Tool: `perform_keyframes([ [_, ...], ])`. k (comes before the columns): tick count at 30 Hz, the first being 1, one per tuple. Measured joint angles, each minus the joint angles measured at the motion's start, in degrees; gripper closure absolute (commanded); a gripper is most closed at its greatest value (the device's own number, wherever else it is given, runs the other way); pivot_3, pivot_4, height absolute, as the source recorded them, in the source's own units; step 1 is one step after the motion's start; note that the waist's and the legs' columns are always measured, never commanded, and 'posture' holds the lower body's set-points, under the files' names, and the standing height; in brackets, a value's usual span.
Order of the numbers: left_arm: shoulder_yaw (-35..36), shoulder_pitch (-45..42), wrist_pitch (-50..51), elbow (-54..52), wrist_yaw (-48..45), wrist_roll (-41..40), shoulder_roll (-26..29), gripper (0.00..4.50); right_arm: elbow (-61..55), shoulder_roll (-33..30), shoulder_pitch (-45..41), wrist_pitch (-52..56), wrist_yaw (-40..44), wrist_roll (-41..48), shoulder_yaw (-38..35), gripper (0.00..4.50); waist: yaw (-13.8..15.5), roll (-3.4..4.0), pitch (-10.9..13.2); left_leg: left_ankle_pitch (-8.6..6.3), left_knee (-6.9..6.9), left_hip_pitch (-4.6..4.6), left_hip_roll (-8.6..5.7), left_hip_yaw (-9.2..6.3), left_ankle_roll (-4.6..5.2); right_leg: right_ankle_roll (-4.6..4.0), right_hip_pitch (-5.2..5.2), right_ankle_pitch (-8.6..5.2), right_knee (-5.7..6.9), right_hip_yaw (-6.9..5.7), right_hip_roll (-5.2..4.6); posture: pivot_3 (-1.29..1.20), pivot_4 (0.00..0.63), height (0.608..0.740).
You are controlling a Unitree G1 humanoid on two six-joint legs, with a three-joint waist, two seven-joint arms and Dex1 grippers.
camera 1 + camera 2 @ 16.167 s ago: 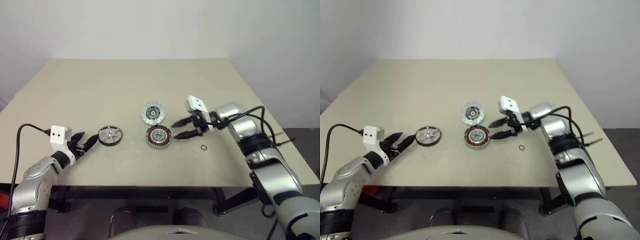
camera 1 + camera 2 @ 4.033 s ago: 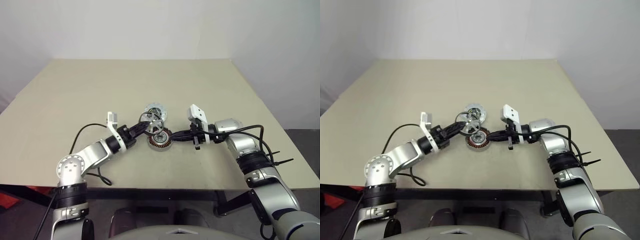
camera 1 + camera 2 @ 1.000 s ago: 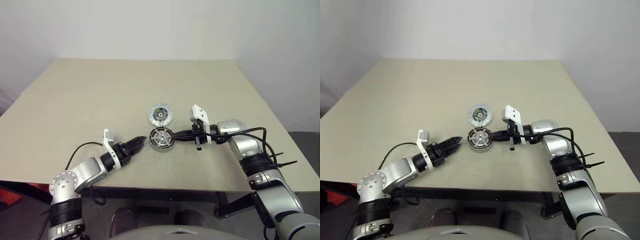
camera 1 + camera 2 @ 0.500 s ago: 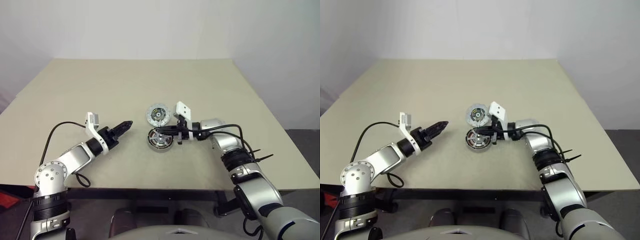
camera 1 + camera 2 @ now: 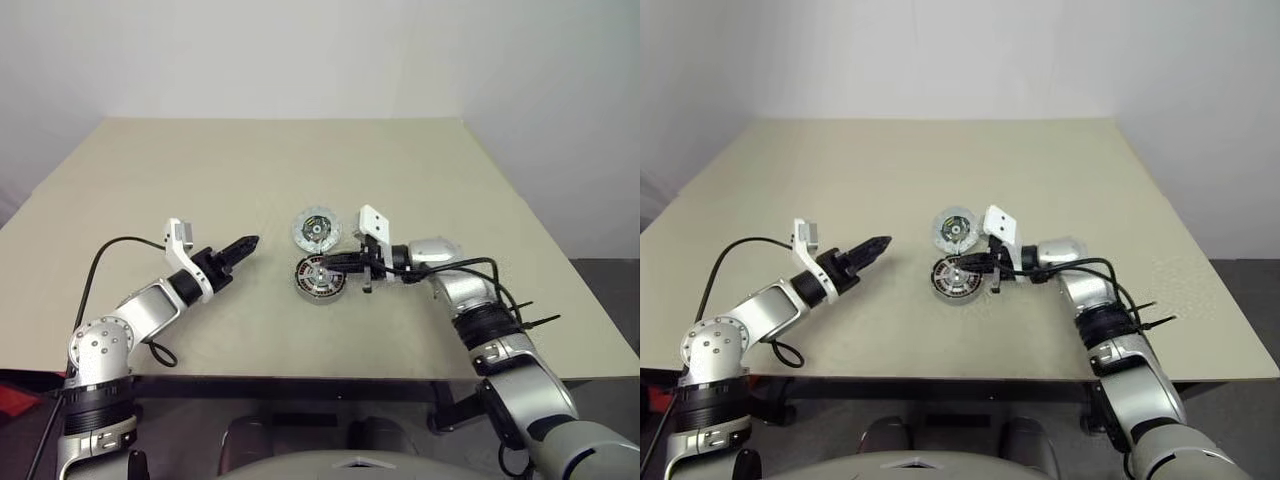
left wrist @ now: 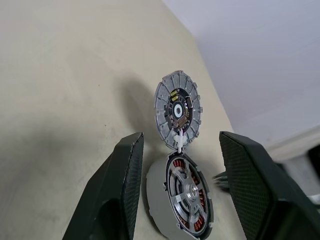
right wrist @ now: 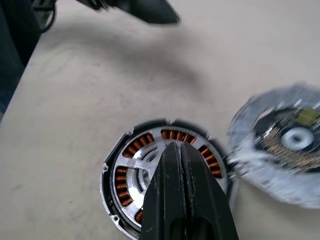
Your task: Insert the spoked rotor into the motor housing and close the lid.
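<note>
The left gripper (image 5: 240, 246) stands apart from the work, well to the left of the assembly on the table (image 5: 150, 170), its fingers (image 6: 117, 195) spread and empty; earlier it sat lower and closer to the housing, so it has backed off and risen after releasing its part. The spoked rotor (image 7: 152, 165) now sits inside the motor housing (image 5: 318, 276), its silver spokes lying within the ring of copper windings — four seconds ago it was carried in the left gripper above the housing, so the insertion step reads as complete. The right gripper (image 5: 335, 266), jaws pressed fully together and holding nothing, was already over the housing a moment ago and has shifted only slightly to the right, its closed tip over the rotor hub; whether the tip touches the hub cannot be told. This placement suggests a seating press or a check on the rotor. Just beyond the housing, touching or nearly touching its far edge, the lid (image 5: 315, 230) lies flat on the table with its patterned face up — it has not been closed. The remaining work is therefore the lid: it must be swung or lifted over the housing once the right gripper clears the centre.
</note>
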Motion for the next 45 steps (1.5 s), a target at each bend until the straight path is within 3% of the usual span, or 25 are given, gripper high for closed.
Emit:
perform_keyframes([
  [2,-0.6,-0.3,-0.1,0.3,-0.5,0.5,0.0,1.94,-1.1,-1.7,-2.1,-0.7,1.9,0.0,0.1,4.5,0.0,0.0,0.0,0.0,0.0,0.01,0.0,0.0,0.0,0.0,0.0,0.0,0.01,0.0,0.0,0.0,0.0,0.74],
  [5,-1.1,-0.5,-0.1,0.9,-1.2,1.6,-0.1,1.91,-1.1,-4.8,-4.7,-3.7,5.7,-1.5,1.8,3.86,0.0,-0.01,0.0,0.0,0.01,0.01,0.0,0.0,0.0,0.01,0.01,0.0,0.0,-0.01,0.0,0.0,0.0,0.74],
  [11,-1.2,-1.1,-0.1,1.3,-2.5,3.4,0.1,1.91,8.9,-8.1,-13.4,-18.8,14.0,-8.5,8.2,1.94,-0.1,-0.01,0.0,0.0,0.08,-0.07,0.02,0.0,0.01,-0.02,-0.05,0.01,0.06,-0.01,0.0,0.0,0.0,0.74],
  [20,-2.3,-1.0,-0.1,-2.5,-4.9,6.5,3.6,1.91,21.0,-6.8,-23.2,-32.8,16.3,-11.4,16.8,1.94,-0.1,0.0,0.0,-0.06,0.22,-0.27,0.03,0.0,0.1,-0.07,-0.15,0.03,0.07,-0.03,-0.01,0.0,0.0,0.74],
  [30,-2.1,0.1,-0.1,-3.2,-4.9,7.6,3.6,1.91,18.6,-10.1,-21.4,-38.1,16.5,-9.7,29.5,1.94,-0.1,0.0,0.0,-0.08,0.34,-0.33,0.04,-0.01,0.14,-0.08,-0.16,0.04,0.12,-0.02,0.0,0.0,0.0,0.74],
  [45,-2.2,1.5,-0.2,-3.3,-4.9,8.8,2.1,1.91,20.8,-7.2,-21.6,-41.6,16.6,-12.0,28.9,1.94,-1.2,-0.01,0.0,-0.08,0.38,-0.36,0.04,-0.01,0.14,-0.09,-0.19,0.04,0.17,-0.02,-0.01,0.0,0.0,0.74],
])
